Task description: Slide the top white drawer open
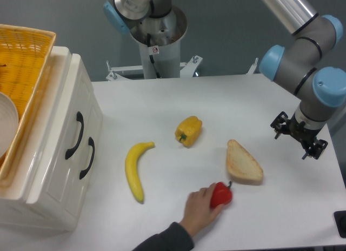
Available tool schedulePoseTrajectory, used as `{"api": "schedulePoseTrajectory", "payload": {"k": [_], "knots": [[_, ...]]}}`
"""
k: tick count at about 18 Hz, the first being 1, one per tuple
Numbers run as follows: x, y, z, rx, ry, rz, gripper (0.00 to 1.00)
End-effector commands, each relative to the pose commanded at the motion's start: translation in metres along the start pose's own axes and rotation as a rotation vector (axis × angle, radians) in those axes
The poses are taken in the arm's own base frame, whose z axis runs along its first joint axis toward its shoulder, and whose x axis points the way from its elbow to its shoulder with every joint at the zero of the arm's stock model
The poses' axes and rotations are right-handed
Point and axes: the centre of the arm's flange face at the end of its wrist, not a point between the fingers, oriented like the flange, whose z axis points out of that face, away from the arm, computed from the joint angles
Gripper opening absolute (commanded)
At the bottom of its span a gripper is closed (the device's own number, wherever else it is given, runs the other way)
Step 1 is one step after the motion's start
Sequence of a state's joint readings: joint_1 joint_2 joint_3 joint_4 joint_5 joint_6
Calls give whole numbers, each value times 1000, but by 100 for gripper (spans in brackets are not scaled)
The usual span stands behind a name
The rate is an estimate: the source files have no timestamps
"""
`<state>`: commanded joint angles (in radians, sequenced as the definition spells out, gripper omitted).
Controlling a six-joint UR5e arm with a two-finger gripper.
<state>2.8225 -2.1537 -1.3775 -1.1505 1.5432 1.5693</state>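
Top white drawer [62,148] closed; end effector [299,136] well apart at right, jaw state unclear.

The top white drawer [51,148] is seen to be finished in a glossy white, smooth like lacquered plastic or ceramic, and its curved handle [75,134] is given a shiny black finish. The basket [24,72] is woven of yellow wicker, with a rough open texture. The worktop [178,99] is covered in a smooth, matt white surface. The arm [303,51] is made of brushed grey metal with smooth pale blue plastic caps, and the tool [299,134] is built of dark matt metal. The banana [135,170] and both peppers are shown with smooth, slightly waxy skins, while the slice of bread [243,163] is seen as dull and porous.
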Motion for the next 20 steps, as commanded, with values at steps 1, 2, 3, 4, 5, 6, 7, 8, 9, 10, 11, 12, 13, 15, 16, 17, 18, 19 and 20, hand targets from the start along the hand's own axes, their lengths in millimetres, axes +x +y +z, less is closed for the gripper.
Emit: {"api": "schedulePoseTrajectory", "payload": {"k": [1, 2, 3, 4, 5, 6, 7, 8, 9, 10, 11, 12, 13, 15, 16, 17, 18, 19, 20], "knots": [[0, 0, 0, 0, 0, 0, 100], [0, -1, 0, 0, 0, 2, 100], [0, 0, -1, 0, -2, 0, 100], [0, 0, -2, 0, -3, 3, 100], [1, -2, -2, -1, -3, 5, 100], [2, -4, -4, -4, -4, 6, 100], [4, -10, -4, -10, -4, 14, 100], [5, -15, -4, -16, -4, 23, 100], [5, -17, -4, -14, -6, 19, 100], [5, -18, -5, -11, -7, 3, 100], [6, -22, -6, -8, -9, -15, 100], [7, -26, -7, -3, -10, -23, 100], [8, -31, -8, 8, -11, -20, 100], [12, -49, -10, 13, -14, -18, 100], [12, -54, -12, 9, -19, -36, 100], [13, -57, -15, 14, -21, -50, 100], [16, -60, -19, 13, -26, -51, 100], [19, -67, -18, 12, -24, -45, 100], [20, -70, -17, 12, -22, -45, 100]]}}
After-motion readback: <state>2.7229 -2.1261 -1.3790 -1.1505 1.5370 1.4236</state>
